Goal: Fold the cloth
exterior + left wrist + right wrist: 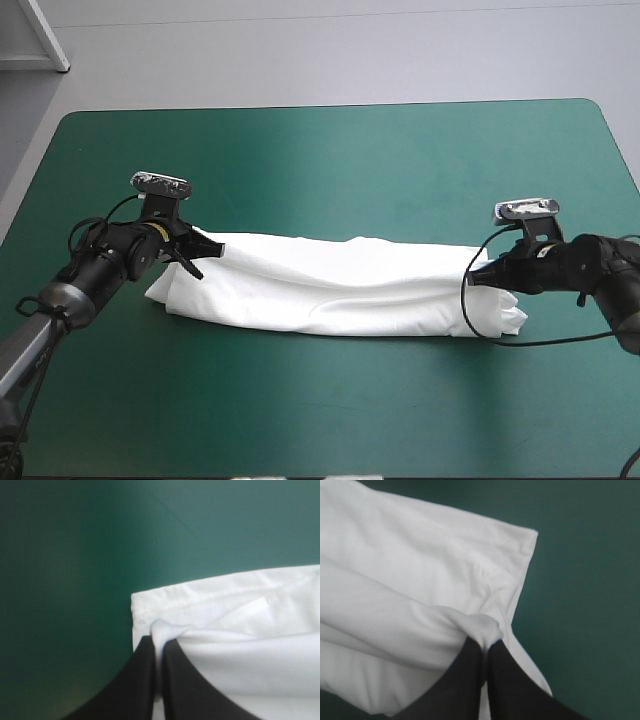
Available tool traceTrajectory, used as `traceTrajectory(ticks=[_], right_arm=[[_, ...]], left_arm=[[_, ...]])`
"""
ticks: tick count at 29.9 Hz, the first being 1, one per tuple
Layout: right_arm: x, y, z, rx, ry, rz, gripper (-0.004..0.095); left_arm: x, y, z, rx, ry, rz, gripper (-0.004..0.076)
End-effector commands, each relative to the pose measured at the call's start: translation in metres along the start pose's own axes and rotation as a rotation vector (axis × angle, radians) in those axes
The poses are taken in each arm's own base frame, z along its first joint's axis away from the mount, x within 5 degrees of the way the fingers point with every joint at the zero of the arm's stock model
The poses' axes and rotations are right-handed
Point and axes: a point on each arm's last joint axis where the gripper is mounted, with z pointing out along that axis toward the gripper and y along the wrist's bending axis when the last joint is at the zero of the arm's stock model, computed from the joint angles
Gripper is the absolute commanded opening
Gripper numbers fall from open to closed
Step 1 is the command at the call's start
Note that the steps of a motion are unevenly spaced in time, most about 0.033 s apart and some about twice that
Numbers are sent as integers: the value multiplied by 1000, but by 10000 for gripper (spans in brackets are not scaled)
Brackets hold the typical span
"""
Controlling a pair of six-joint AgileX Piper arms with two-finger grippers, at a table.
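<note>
Currently both ends are being pinched: left gripper (159, 645) is clamping a bunched fold at the T-shirt's (340, 285) left end, and right gripper (485, 647) is clamping the right end the same way. Shirt is lying as a long folded band across mid table (330, 150). My read for the fold: should be moving both ends level, taut and in sync, so the layers aren't slipping. No logos, labels or writing showing.
</note>
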Motion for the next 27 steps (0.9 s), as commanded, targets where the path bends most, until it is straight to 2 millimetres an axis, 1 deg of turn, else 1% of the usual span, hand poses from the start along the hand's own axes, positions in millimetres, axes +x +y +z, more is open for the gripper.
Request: traceTrajectory(ticks=[1, 4, 8, 13, 19, 20, 22, 24, 25, 27], right_arm=[[-28, -3, -9, 21, -116, -19, -14], [-38, -5, -7, 22, -123, -23, -14], [-46, -8, 1, 25, -114, -25, -14], [-47, -11, 12, 39, -87, -37, -14], [-50, -13, 16, 47, -114, -28, -11], [-51, -13, 16, 53, -122, -33, 3], [-53, -14, 16, 58, -138, -33, 82], [-54, -15, 17, 61, -145, -32, 225], [-55, -15, 17, 63, -157, -28, 318], [-57, -15, 16, 68, -178, -22, 483]], left_arm=[[-23, 1, -7, -2, -145, -7, 19], [-24, 1, -2, 0, -153, -3, 19], [-22, 8, 4, -19, -135, -16, 19], [-18, 24, 10, -51, -110, -61, 19], [-19, 25, 14, -48, -127, -89, 19], [-19, 25, 16, -47, -123, -88, 19], [-19, 25, 18, -50, -122, -81, 20], [-19, 26, 20, -50, -120, -79, 39], [-19, 26, 22, -50, -122, -83, 69], [-19, 26, 22, -48, -130, -83, 155]])
